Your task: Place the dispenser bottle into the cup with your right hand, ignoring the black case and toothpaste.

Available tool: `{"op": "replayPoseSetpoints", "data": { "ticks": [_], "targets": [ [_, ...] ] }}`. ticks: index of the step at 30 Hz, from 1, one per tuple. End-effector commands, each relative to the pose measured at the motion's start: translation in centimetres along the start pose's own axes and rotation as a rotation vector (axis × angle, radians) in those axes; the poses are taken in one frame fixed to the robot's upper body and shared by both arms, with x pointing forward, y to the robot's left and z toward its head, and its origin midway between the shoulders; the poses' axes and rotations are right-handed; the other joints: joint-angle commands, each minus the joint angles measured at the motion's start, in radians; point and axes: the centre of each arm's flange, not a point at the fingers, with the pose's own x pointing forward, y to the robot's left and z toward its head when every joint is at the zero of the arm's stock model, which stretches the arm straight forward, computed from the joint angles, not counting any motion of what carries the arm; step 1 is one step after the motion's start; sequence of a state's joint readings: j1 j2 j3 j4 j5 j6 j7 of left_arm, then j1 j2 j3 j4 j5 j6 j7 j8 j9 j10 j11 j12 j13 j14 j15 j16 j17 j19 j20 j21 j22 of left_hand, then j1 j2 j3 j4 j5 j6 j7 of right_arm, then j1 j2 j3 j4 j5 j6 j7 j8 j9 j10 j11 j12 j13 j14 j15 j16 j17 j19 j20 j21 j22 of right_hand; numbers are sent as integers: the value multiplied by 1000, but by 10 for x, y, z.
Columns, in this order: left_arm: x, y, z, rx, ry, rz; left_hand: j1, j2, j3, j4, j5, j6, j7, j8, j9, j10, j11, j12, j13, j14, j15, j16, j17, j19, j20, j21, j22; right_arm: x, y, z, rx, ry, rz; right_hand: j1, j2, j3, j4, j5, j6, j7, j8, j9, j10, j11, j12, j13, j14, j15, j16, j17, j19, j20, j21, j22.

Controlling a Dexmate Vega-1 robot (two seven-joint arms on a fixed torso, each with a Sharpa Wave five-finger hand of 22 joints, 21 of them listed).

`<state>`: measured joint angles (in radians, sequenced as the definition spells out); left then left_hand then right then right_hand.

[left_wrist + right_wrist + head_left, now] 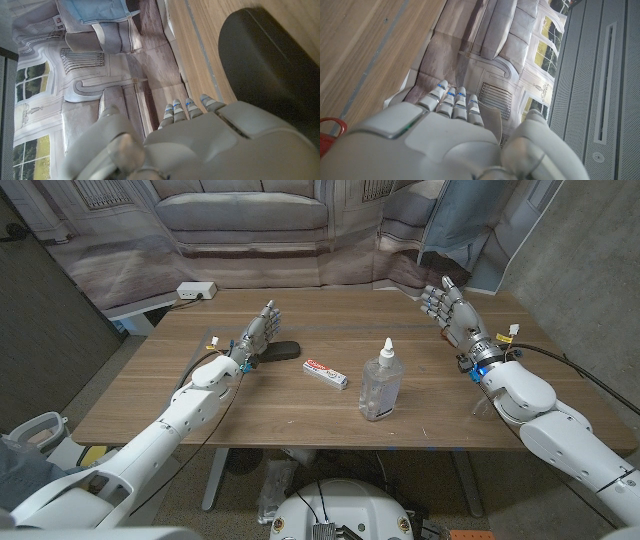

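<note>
The bottle (380, 385) is standing upright on the desk (300, 405), nozzle pointing up, while both hands, left (258, 332) and right (448, 308), are holding nothing, fingers released

The head camera is looking down from above and behind both arms over the brown wooden table (300, 405), facing a printed backdrop of a grey sofa (245, 215) at the far side. The left wrist camera is sitting close behind the grey left hand (220, 145), looking along its palm across the tabletop toward that backdrop, with the rounded black case (270, 65) looming near; the picture is turned. The right wrist camera is looking likewise over the grey right hand (435, 145). All three are sharing table and backdrop.
</note>
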<state>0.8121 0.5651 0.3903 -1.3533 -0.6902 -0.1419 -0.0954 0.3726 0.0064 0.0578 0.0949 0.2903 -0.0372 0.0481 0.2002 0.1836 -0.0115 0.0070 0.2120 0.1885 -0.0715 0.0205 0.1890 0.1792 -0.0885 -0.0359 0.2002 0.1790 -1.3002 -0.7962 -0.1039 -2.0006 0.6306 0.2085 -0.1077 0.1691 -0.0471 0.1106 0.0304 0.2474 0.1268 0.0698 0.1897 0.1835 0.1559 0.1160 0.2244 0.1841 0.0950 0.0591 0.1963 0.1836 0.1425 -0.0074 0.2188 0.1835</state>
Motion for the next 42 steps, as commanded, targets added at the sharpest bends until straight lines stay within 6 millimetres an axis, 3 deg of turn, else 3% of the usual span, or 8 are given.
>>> {"op": "replayPoseSetpoints", "data": {
  "ticks": [1,14,42],
  "targets": [
    [0,-2,7,8,-7,-6,14,0,-5,2,0,5,3,0,4,3,3,-4,1,-6,-2,-1,5,-8,4,-1,3,-11,-7,3,-11,0,-19,13,2,0,-4,-2,8,1,8,3,9,1,3,1,7,2,1,4,10,-4,2,5],
    [-3,-8,14,24,-13,-9,15,2,-7,2,-1,2,3,-2,4,0,4,-5,2,-7,-2,-1,5,-11,3,-2,3,-28,-17,4,-12,-5,-52,13,3,-1,-4,-4,9,2,8,3,11,2,2,1,8,2,1,4,11,-2,1,5],
    [-8,-18,14,23,-35,-25,17,5,-12,1,-3,6,3,-1,4,1,2,-6,2,-7,-1,-1,5,-15,5,-2,3,-59,-30,26,-41,-44,-98,11,6,-5,-5,-10,10,1,7,3,15,1,1,1,12,4,-1,4,14,-2,-1,5]
  ]
}}
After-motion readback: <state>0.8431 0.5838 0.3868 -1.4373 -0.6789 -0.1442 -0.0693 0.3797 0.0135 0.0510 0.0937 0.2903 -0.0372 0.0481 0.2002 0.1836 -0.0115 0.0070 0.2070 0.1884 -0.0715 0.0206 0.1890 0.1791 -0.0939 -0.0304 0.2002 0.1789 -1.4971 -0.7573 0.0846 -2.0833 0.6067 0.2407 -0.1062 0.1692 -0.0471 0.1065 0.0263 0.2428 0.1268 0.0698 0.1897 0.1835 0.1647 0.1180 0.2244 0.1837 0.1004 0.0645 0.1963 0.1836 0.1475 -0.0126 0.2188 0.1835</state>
